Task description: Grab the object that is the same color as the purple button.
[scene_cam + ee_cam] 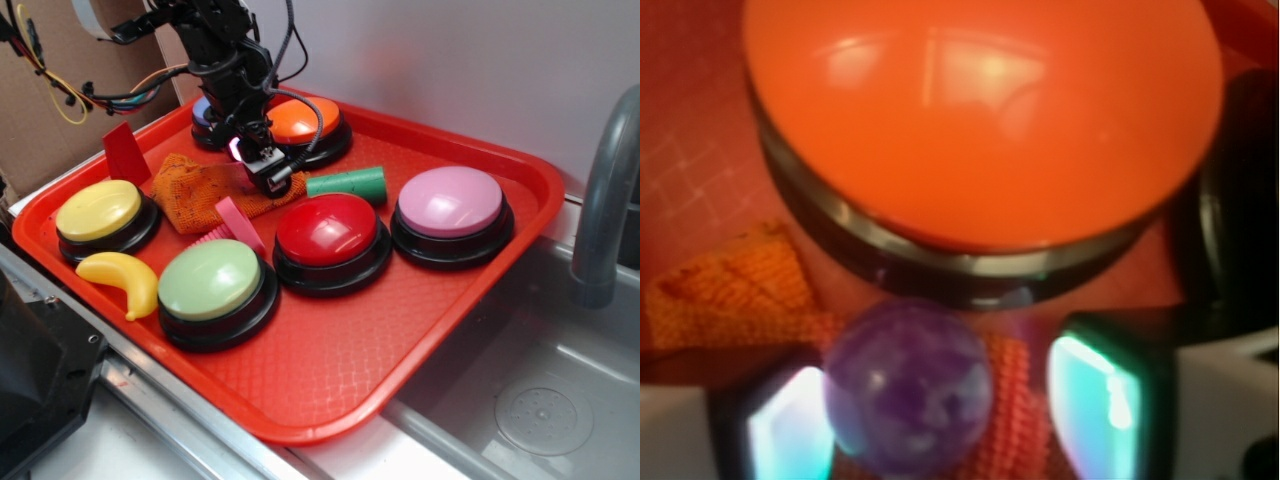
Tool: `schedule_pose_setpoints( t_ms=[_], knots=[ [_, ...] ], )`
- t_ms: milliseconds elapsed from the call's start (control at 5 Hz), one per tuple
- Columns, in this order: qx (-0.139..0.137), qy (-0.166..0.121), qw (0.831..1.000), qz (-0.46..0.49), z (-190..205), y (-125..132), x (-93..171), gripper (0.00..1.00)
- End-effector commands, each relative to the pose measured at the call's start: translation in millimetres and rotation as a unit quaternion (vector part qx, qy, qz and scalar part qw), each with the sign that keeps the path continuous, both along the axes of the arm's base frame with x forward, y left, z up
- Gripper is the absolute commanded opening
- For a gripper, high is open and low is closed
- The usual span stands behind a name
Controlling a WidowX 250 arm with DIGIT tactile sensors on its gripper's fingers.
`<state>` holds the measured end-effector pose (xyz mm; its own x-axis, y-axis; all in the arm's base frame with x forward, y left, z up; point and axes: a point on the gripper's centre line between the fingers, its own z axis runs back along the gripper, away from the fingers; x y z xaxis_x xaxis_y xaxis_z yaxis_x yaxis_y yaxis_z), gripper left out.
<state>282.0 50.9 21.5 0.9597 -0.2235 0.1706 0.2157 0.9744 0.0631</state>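
Observation:
In the wrist view a small glossy purple ball (908, 385) lies on an orange cloth (720, 290) between my fingers. It touches the left pad (790, 430), and a gap separates it from the right pad (1095, 400). My gripper (940, 400) is open around it. Seen from outside, the gripper (258, 162) is low over the cloth (195, 190), and the ball is hidden there. The purple button (203, 112) sits at the tray's back, mostly behind the arm, beside the orange button (305, 120).
A red tray (330, 390) holds yellow (100, 212), green (212, 280), red (328, 230) and lilac (452, 202) buttons, a banana (125, 280), a green cylinder (348, 184) and a pink comb piece (232, 222). A sink (540, 400) and faucet (600, 200) lie to the right.

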Motion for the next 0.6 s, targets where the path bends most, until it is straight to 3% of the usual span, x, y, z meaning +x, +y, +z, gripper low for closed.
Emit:
schedule_pose_setpoints(
  t_ms=[0, 400],
  knots=[
    [0.006, -0.034, 0.999, -0.004, 19, 0, 12, 0.00],
    [0.013, -0.064, 0.998, 0.010, 64, 3, 1, 0.00]
  ],
)
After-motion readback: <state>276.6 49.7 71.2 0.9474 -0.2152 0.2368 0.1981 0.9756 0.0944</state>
